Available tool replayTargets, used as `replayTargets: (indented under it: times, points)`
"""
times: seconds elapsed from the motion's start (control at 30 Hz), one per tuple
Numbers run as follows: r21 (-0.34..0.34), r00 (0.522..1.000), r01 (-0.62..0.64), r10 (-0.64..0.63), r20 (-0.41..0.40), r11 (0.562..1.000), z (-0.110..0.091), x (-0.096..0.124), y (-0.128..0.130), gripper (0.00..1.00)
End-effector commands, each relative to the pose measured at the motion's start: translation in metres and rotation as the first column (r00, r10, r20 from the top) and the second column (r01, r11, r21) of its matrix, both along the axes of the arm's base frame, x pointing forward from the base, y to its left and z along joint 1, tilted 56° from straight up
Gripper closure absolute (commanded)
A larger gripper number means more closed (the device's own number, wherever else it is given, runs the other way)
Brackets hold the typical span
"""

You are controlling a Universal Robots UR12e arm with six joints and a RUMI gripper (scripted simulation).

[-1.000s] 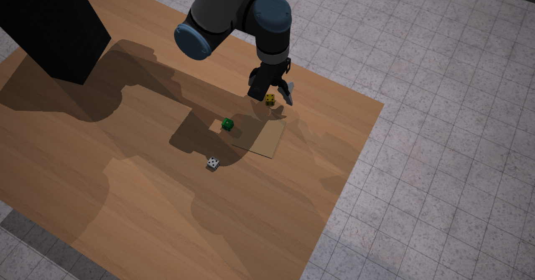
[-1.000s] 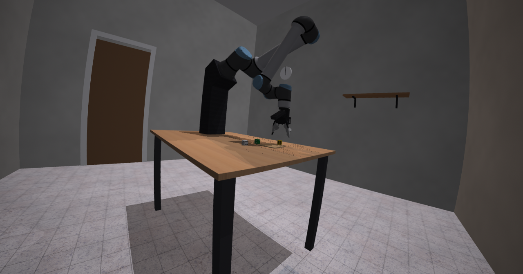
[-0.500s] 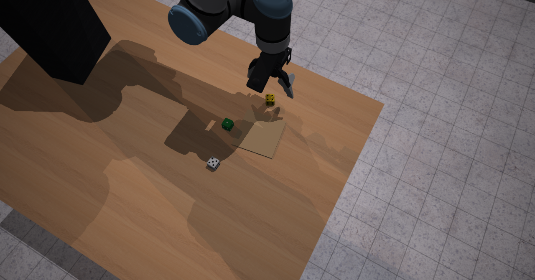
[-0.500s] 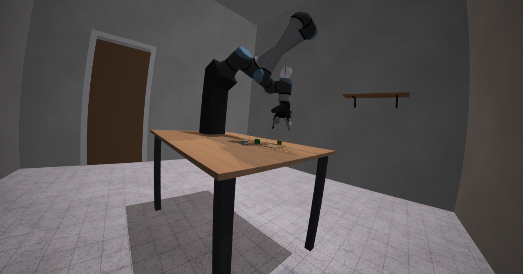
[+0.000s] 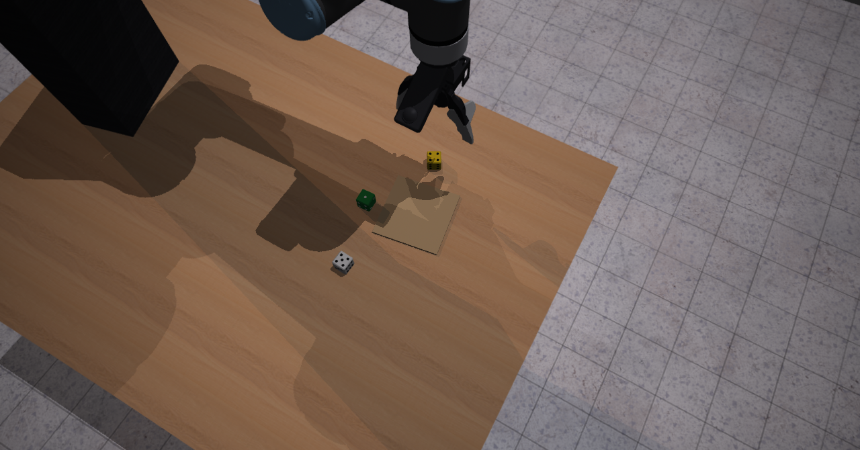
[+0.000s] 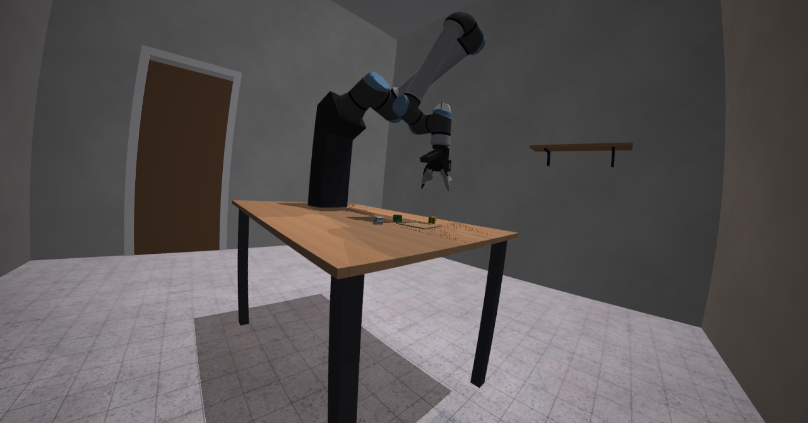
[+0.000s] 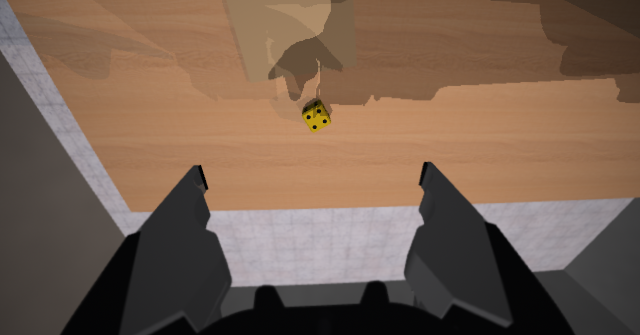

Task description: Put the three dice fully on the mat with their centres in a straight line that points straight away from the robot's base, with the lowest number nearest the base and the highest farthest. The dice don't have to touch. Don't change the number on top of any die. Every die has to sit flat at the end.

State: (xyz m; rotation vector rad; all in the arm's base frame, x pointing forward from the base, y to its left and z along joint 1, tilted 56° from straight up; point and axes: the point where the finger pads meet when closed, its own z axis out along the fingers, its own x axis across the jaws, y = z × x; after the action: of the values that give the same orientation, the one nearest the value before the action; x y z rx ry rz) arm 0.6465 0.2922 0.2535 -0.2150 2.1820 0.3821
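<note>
1. The claw hangs well above the worktop with its jaws spread wide and nothing between them.
2. The yellow die sits flat on the worktop, just off the far corner of the mat, not on it. In the wrist view it lies ahead of the 2 fingertips, roughly centred between them but well beyond and below.
3. The yellow die stands turned at an angle to the line between the fingers, so my guess is the wrist must twist a little before the claw drops onto it.
4. The green die rests just beside the mat's near-left edge, and the white die lies farther off toward the front; neither is on the mat.
5. All 3 dice are not yet placed, so the task looks barely begun.
</note>
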Motion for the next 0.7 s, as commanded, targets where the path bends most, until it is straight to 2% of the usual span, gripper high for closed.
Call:
replayTargets:
  times: [0.0,0.37,0.47,0.67]
  points:
    - [0.0,1.0,-0.001,0.001,0.0,1.0,0.003,-0.004,-0.002,0.0]
    - [-0.002,1.0,-0.002,0.002,-0.001,1.0,-0.002,-0.003,-0.008,0.0]
    - [-0.009,1.0,-0.006,0.006,-0.003,1.0,-0.018,0.0,-0.028,0.0]
    - [-0.024,1.0,-0.017,0.017,0.001,1.0,-0.066,0.0,-0.093,0.0]
